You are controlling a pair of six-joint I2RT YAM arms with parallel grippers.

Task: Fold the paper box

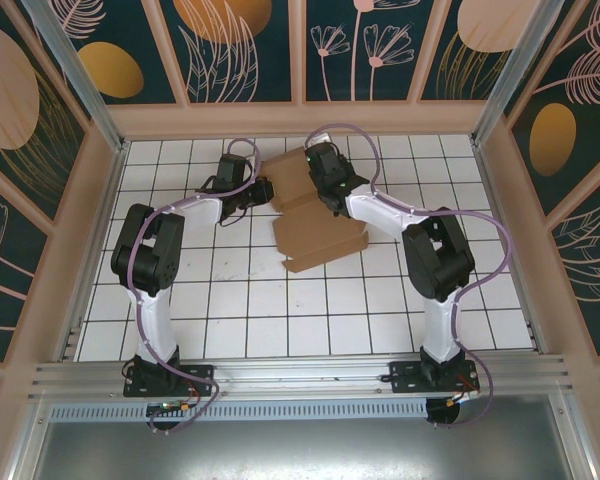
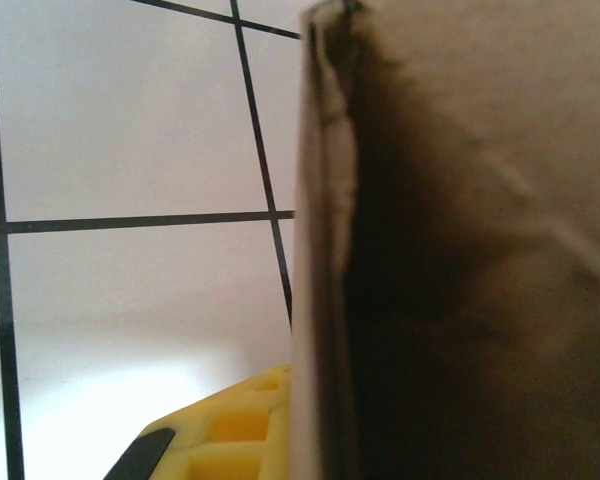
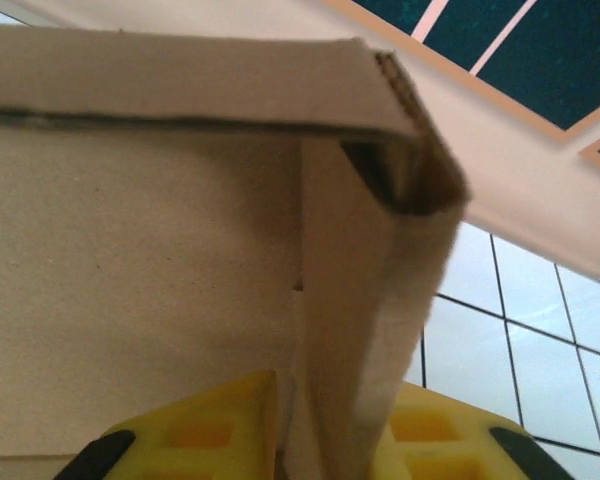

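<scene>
Top external view: the white tiled table [image 1: 230, 320] is taking up most of the shot, and both arms are reaching in from the near edge toward the far middle. The left arm [image 1: 150, 250] is bending in from the left and the right arm [image 1: 435, 260] is coming in from the right, with their grippers a little apart.

The paper box [image 1: 315, 235] is sitting between them on the far half of the table, roughly centred. It's looking partly folded: a flat brown panel is lying toward the near side, with raised bits at the far end where the arms are working.

The left gripper [image 1: 263, 190] is pressing at the box's left edge. Its jaws are clamping right down, and from the left wrist view they're pinching a cardboard wall. One yellow finger [image 2: 230, 440] is showing tight against the wall's left face, and the other is hiding behind the cardboard.

The right gripper [image 1: 325, 190] is hanging over the far part of the box. In the right wrist view its yellow fingers [image 3: 205, 435] are sitting narrow, one on each side of an upright flap, opening around it under a folded-over top edge.
</scene>
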